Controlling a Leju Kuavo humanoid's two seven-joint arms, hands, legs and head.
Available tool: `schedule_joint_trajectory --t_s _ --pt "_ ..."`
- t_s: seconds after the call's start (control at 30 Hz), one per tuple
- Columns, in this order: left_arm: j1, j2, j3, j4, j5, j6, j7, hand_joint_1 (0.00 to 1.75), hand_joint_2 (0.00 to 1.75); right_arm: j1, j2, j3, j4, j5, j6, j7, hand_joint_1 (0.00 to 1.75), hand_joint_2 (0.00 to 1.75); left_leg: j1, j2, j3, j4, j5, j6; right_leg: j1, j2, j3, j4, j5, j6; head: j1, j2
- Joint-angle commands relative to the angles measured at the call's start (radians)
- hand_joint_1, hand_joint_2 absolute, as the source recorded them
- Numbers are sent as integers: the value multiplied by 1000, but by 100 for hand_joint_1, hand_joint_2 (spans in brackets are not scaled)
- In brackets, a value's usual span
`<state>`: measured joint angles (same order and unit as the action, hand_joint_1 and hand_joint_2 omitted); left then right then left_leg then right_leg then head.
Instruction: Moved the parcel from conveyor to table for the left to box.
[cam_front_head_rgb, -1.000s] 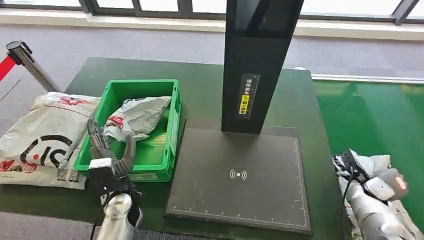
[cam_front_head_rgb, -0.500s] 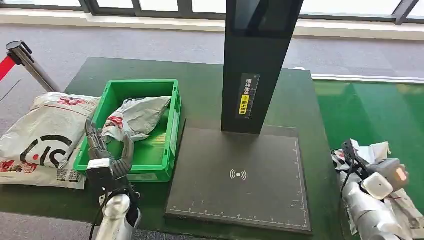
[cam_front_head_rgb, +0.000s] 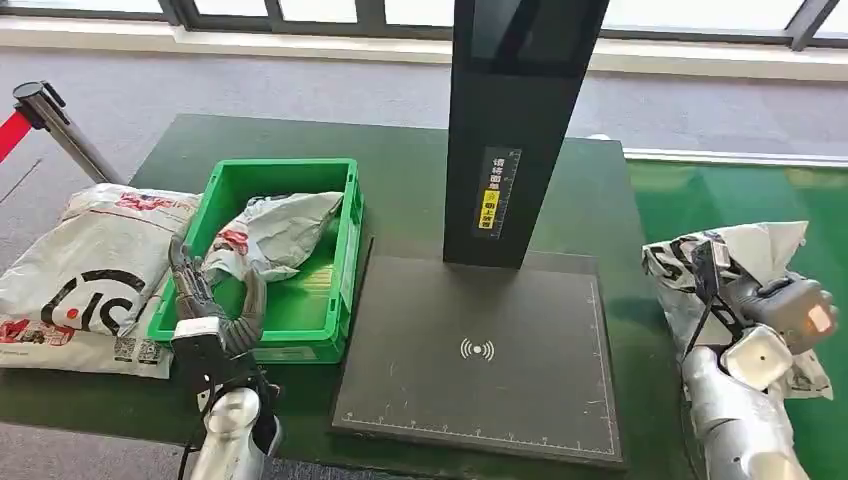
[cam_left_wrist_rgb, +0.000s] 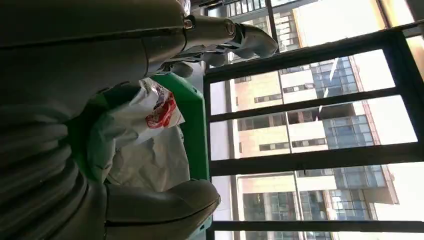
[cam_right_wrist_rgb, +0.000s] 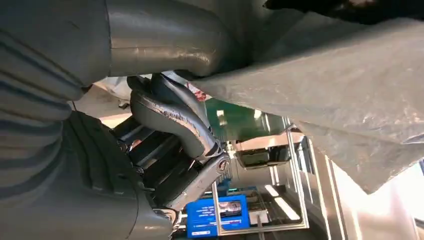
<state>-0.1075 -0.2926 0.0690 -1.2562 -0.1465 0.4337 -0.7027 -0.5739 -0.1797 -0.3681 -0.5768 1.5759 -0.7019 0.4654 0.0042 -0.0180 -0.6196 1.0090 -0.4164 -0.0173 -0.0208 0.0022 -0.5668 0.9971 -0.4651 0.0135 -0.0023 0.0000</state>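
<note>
1. the crumpled white and grey plastic mailer parcel (cam_front_head_rgb: 745, 265) is in the right hand (cam_front_head_rgb: 775, 310), lifted over the green conveyor belt (cam_front_head_rgb: 740, 200) just beside the edge of the dark green tabletop (cam_front_head_rgb: 400, 190).
2. the right hand's fingers (cam_right_wrist_rgb: 172, 112) are curled into a fold of the film, holding it; the rest of the bag droops and spreads around the hand.
3. the bag looks light, soft and floppy, with slick film that could slide; a gathered fold near the middle seems a safer hold than a loose corner.
4. it does not look fragile, but the hanging flap may drag on the black scanner mat (cam_front_head_rgb: 480, 350) when carried across.
5. the left hand (cam_front_head_rgb: 215, 305) hovers at the near wall of the green plastic crate (cam_front_head_rgb: 350, 240), fingers apart and holding nothing; another grey mailer bag (cam_front_head_rgb: 285, 230) lies inside the crate.
</note>
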Motion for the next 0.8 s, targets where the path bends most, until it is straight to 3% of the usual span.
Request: schedule_joint_trajectory --t_s 0.03,0.7,0.8 --pt "5 -41 36 20 -2 9 5 0 175 1 39 45 -87 -5 4 12 175 175 0 3 1 -1 -1 0 0 2 1 -1 0 -1 0 0" --pt "5 -41 36 20 -2 9 5 0 175 1 39 45 -87 -5 4 12 175 175 0 5 5 -2 -2 0 1 3 4 -2 0 -2 0 0" --pt "12 -37 27 16 0 18 5 0 175 59 61 99 -302 -5 4 5 175 175 0 5 4 -2 -2 0 0 3 3 -2 0 -2 0 0"
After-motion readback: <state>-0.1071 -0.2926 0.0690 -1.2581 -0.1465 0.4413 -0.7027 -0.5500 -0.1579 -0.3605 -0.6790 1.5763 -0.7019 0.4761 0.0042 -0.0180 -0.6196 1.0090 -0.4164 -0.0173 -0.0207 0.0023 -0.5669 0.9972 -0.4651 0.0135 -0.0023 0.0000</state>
